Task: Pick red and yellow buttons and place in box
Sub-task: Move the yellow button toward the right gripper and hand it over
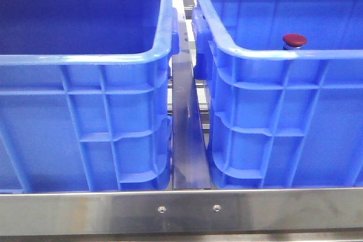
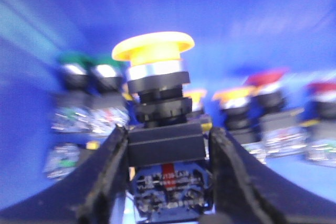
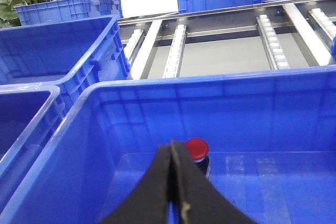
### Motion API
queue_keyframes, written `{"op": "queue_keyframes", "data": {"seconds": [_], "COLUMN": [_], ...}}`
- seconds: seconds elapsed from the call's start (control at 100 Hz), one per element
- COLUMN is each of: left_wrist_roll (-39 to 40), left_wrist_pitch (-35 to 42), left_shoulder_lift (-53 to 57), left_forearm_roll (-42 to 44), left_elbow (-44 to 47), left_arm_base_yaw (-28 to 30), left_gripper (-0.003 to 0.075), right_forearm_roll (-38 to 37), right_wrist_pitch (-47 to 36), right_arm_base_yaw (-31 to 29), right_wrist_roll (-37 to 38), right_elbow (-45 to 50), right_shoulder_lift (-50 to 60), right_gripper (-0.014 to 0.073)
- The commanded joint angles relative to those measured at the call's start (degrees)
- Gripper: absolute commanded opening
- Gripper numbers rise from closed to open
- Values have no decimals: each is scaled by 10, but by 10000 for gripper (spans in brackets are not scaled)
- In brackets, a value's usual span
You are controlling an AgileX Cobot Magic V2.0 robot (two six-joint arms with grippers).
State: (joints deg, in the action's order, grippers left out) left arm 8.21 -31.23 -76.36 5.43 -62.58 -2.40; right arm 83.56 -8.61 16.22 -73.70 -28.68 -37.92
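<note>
Gripping the yellow button point(image 2: 157, 103) by its dark square body, the left gripper point(image 2: 167, 153) has its two black fingers point(image 2: 107, 177) pressed against either side of the block, with the yellow cap upright above them. It sits inside a blue crate whose wall fills the left wrist view, among other buttons point(image 2: 86, 95) with green, yellow and red caps standing close behind it, all blurred. Which crate this is cannot be told from that view alone; judging by the front view, it is probably the left crate point(image 1: 85, 60), though neither arm shows there. The red button point(image 1: 294, 40) already stands in the right crate point(image 1: 283, 55), its cap just peeking over the near rim, and the right wrist view shows it on the crate floor just beyond the right gripper point(image 3: 173, 182), whose fingers are pressed together on nothing. So the red one looks delivered, and the step in hand seems to be carrying the yellow one across. To do it well, the lift should go straight up so the body does not knock its close neighbours, and keep the clamp square on the flat sides so the top-heavy cap does not tip. It should rise above both thick rims before crossing the metal rail point(image 1: 190, 140) between the crates, then descend near the floor before releasing, apart from the red button.
</note>
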Motion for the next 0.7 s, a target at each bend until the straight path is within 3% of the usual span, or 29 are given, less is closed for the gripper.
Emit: {"op": "queue_keyframes", "data": {"seconds": [0.0,0.69], "left_wrist_roll": [2,-15], "left_wrist_pitch": [19,-52], "left_shoulder_lift": [63,387], "left_forearm_roll": [-5,-31], "left_elbow": [-12,146], "left_arm_base_yaw": [-1,-1], "left_gripper": [-19,-19], "right_forearm_roll": [-10,-10], "right_wrist_pitch": [0,3], "right_arm_base_yaw": [-2,-2], "right_wrist_roll": [-4,-4], "right_elbow": [-15,-15], "right_shoulder_lift": [3,3], "right_gripper": [-69,-69]}}
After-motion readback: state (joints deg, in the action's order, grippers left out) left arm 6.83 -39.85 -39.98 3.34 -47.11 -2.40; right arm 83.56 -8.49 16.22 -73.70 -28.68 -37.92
